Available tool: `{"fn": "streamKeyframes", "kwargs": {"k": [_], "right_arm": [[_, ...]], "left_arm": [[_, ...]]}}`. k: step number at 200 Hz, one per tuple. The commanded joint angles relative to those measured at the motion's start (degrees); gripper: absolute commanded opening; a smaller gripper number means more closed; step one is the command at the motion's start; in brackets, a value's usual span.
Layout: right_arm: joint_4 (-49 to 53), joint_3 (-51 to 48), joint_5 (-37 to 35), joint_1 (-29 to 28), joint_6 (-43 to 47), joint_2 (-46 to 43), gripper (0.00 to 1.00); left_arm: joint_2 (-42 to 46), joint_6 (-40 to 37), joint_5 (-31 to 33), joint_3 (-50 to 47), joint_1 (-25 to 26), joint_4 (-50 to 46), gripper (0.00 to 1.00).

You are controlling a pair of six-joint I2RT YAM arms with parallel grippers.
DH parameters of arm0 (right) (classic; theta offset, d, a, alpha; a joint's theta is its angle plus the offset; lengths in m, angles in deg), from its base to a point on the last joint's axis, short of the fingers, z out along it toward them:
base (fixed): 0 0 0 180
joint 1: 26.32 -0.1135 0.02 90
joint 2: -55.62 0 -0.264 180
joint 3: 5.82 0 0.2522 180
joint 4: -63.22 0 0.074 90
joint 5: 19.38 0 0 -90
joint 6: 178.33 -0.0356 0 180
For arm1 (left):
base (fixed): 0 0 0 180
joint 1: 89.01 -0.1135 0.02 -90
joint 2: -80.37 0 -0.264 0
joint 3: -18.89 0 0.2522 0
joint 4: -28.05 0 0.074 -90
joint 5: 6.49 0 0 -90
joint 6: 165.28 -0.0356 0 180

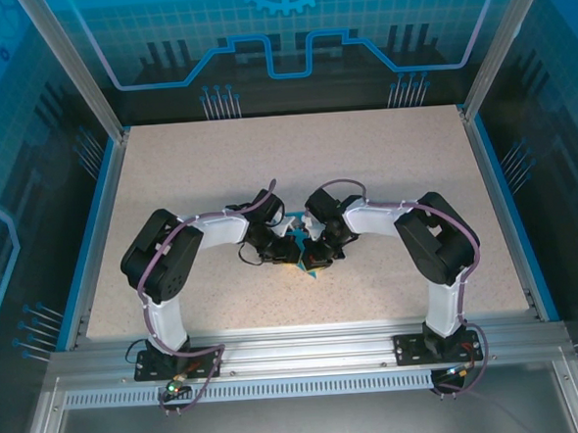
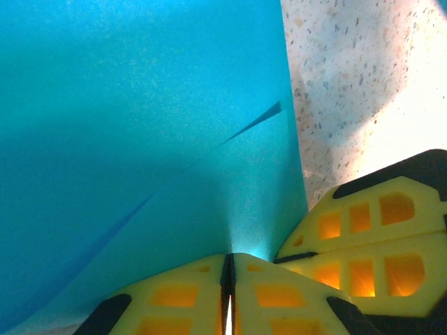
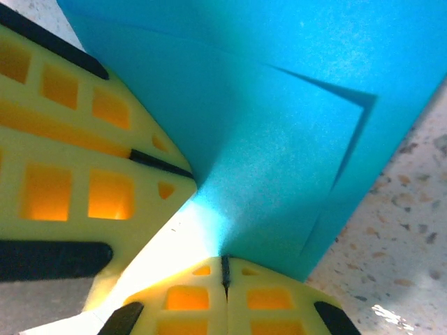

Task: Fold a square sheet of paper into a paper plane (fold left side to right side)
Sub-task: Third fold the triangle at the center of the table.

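Speckled table (image 1: 296, 167): my two arms curve inward and meet near its middle.

Square sheet of paper (image 2: 140, 139): teal-blue, located where my grippers meet. It carries at least one overlapping layer, whose corner shows as a dark edge.

Left gripper (image 2: 229, 262): fingers pressed together, pinching the sheet where its edge runs into the seam between the tips.

Right gripper (image 3: 225, 264): likewise closed, nipping the same sheet at its edge, just beside the left gripper.
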State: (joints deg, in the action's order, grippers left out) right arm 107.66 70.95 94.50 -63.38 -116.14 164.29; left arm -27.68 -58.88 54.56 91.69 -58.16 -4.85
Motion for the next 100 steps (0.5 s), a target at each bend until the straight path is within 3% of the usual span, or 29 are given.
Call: {"fn": "streamKeyframes", "kwargs": {"k": [1,100], "right_arm": [[5.55,-2.87,-5.89,0.67,0.98,3.34,0.0],[5.35,-4.38,-5.88,0.67,0.39,2.46,0.0]], "left_arm": [[0.03,-3.18,6.6,-1.83,-2.59,-2.99,0.12],[1.44,-9.53,8.82,0.32,-9.94,-5.53,0.12]]}}
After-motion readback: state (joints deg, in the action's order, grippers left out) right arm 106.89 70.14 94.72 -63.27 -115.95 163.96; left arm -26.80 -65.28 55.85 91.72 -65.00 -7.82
